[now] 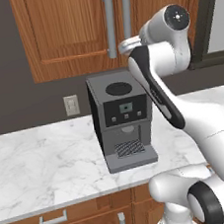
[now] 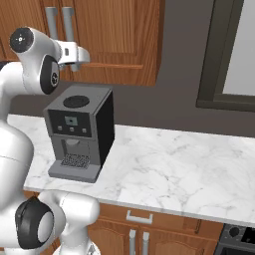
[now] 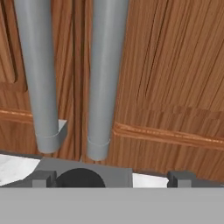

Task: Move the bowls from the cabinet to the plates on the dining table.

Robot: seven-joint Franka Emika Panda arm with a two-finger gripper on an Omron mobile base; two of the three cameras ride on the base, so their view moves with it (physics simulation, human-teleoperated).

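White marble counter (image 1: pixel 50 161) is running across the foreground of both base views, above wooden lower drawers (image 1: pixel 52 219) with small grey handles. Sitting on the counter is a grey coffee machine (image 1: pixel 120 118), upright, with a round dark lid on its top and a drip grille at its base; in the right base view it is standing on the left part of the visible counter. An outlet (image 1: pixel 71 105) is showing on the dark wall to the left of the machine. The arm is rising past the machine's side and reaching up to the cabinet (image 1: pixel 69 29) mounted on the wall above. The gripper (image 1: pixel 126 46) is pointing at the lower part of the doors, close to the bottom ends of the two bar handles (image 1: pixel 118 21). In the hand view the fingertips (image 3: pixel 43 178) are standing wide apart at the bottom edge, gripping nothing, with both handles (image 3: pixel 72 74) rising straight ahead, side by side on either side of the door seam, and the machine's top showing just below them. Cabinet doors are both closed, so the bowls cannot be seen. A dark window frame (image 2: pixel 214 60) is lying to the right of the cabinet on the far wall.
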